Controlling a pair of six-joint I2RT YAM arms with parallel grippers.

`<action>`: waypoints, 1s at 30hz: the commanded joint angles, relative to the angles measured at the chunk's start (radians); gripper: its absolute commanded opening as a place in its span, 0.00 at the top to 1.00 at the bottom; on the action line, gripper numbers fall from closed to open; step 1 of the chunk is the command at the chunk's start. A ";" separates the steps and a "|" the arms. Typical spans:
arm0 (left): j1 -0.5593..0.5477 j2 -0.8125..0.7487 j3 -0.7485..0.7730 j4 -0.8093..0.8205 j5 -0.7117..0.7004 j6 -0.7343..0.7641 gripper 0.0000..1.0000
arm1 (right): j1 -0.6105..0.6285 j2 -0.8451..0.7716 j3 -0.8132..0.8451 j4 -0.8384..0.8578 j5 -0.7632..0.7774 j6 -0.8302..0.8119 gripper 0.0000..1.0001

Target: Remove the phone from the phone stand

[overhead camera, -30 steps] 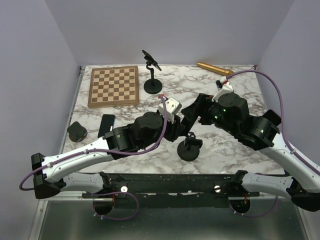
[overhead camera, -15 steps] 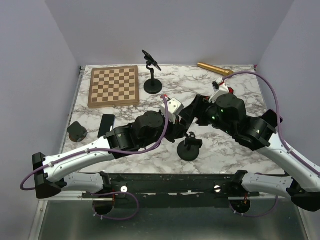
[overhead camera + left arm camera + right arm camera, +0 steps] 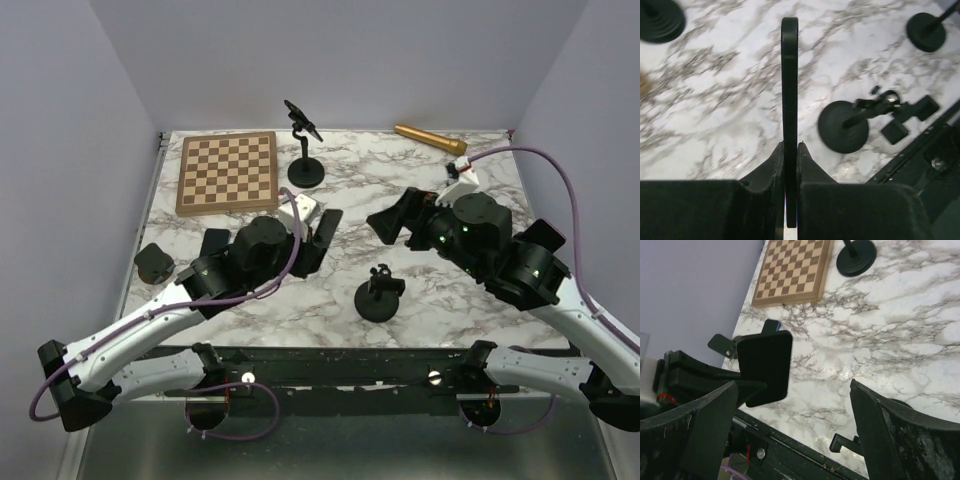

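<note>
The black phone [image 3: 322, 232] is up off the table, clear of the phone stand [image 3: 378, 296], with my left gripper [image 3: 310, 245] shut on its lower end. The left wrist view shows the phone [image 3: 789, 75] edge-on between the fingers of the left gripper [image 3: 790, 146]. The phone stand [image 3: 844, 126] stands to its right with an empty clamp [image 3: 896, 102]. My right gripper [image 3: 392, 222] hangs open right of the phone, nothing in it. In the right wrist view the right gripper [image 3: 794, 390] has its jaws wide apart, and the phone [image 3: 765, 367] sits ahead of them.
A chessboard [image 3: 228, 170] lies at the back left. A second stand [image 3: 305, 168] stands at the back middle, and a gold stick [image 3: 430, 137] lies at the back right. A flat black slab [image 3: 212, 250] and a round black piece [image 3: 155, 262] lie at the left.
My left gripper shut on the phone and carried it left, away from the stand. My right gripper opened wide.
</note>
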 commanded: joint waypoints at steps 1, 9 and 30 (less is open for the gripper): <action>0.184 -0.096 -0.045 -0.179 0.022 0.008 1.00 | 0.005 -0.096 -0.017 -0.029 0.144 -0.038 0.00; 0.638 -0.006 -0.182 -0.183 0.340 0.107 1.00 | 0.005 -0.130 -0.048 -0.021 0.119 -0.080 0.00; 0.987 0.566 0.016 -0.177 0.706 0.170 1.00 | 0.005 -0.167 -0.091 -0.042 0.037 -0.074 0.00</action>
